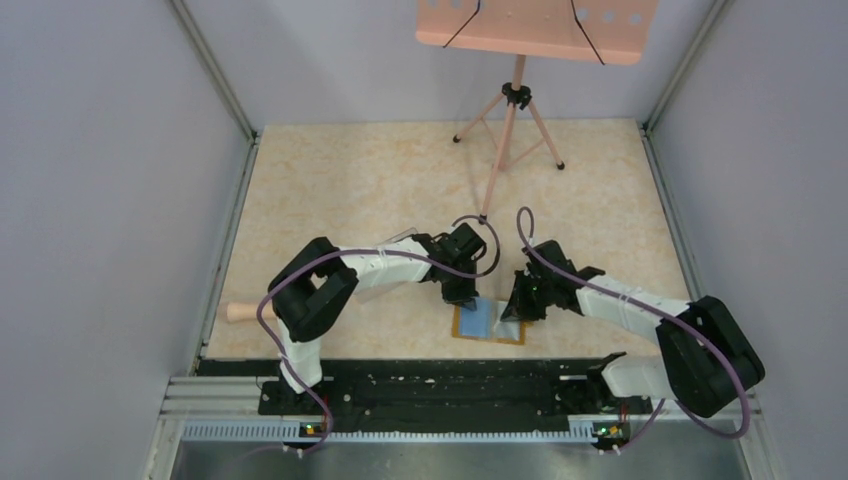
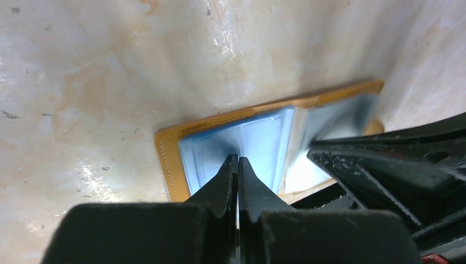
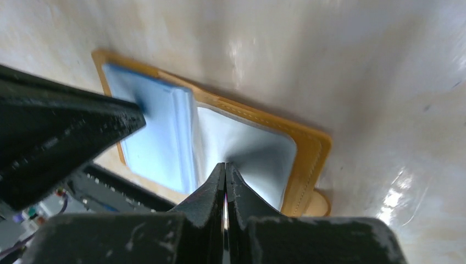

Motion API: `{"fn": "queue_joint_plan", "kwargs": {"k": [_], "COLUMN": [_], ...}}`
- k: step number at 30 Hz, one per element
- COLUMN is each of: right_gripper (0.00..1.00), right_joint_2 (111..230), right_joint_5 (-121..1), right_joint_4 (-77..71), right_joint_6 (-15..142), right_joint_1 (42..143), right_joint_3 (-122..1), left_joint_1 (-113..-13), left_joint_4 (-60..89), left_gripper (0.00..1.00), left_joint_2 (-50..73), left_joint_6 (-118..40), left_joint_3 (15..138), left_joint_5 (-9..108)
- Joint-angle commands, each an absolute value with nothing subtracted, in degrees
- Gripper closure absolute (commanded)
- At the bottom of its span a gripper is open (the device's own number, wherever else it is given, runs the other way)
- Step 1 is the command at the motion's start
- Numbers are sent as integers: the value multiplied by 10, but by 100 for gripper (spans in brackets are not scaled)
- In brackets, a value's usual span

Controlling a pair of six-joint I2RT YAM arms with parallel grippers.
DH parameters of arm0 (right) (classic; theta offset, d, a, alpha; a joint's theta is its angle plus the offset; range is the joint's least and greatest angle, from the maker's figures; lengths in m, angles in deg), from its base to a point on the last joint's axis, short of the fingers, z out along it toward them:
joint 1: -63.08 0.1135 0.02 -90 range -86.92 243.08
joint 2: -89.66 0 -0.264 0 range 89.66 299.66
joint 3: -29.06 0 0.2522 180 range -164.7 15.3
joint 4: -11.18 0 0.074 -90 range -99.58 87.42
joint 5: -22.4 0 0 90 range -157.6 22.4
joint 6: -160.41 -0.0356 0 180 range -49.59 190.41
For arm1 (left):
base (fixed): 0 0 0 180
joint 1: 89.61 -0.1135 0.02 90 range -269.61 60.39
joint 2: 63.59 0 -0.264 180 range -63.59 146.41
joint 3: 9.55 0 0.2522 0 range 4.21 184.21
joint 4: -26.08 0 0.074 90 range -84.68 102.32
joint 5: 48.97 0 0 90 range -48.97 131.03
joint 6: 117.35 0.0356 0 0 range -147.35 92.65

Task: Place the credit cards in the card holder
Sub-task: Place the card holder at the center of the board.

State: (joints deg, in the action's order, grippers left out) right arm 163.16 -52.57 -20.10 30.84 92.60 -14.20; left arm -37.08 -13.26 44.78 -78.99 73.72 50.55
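The card holder (image 1: 468, 329) lies open and flat near the table's front edge, orange-tan outside with blue-grey pockets (image 2: 264, 144) inside. My left gripper (image 1: 467, 297) is shut, its tips (image 2: 237, 160) pressed onto the left pocket page. My right gripper (image 1: 516, 308) is also shut, its tips (image 3: 225, 165) resting on the right pocket page (image 3: 250, 151) beside the orange rim (image 3: 309, 159) and clasp tab (image 3: 320, 204). Nothing shows between either pair of jaws. Each wrist view catches the other gripper's black finger (image 2: 384, 173) (image 3: 66, 132). The credit cards are out of view.
A pink-orange tray on a tripod stand (image 1: 515, 105) stands at the back of the table. A pale wooden handle (image 1: 240, 311) pokes in at the left edge. A black rail (image 1: 430, 385) runs along the front. Grey walls close in both sides.
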Motion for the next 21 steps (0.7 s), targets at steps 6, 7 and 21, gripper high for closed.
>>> {"fn": "queue_joint_plan", "kwargs": {"k": [6, 7, 21], "right_gripper": [100, 100, 100], "right_joint_2": [1640, 1650, 1723], "right_joint_5": [-494, -503, -521], "right_joint_4": [-287, -286, -276], "right_joint_6": [319, 325, 380], "right_joint_1": [933, 933, 933], "right_joint_3": [-114, -119, -166], "left_joint_1": [-373, -374, -372], "left_joint_4": [-175, -176, -183], "left_gripper": [100, 100, 100], "left_joint_2": [436, 430, 387], "left_joint_6": [-762, -763, -816], "left_joint_3": [739, 733, 659], "left_joint_5": [462, 461, 457]}}
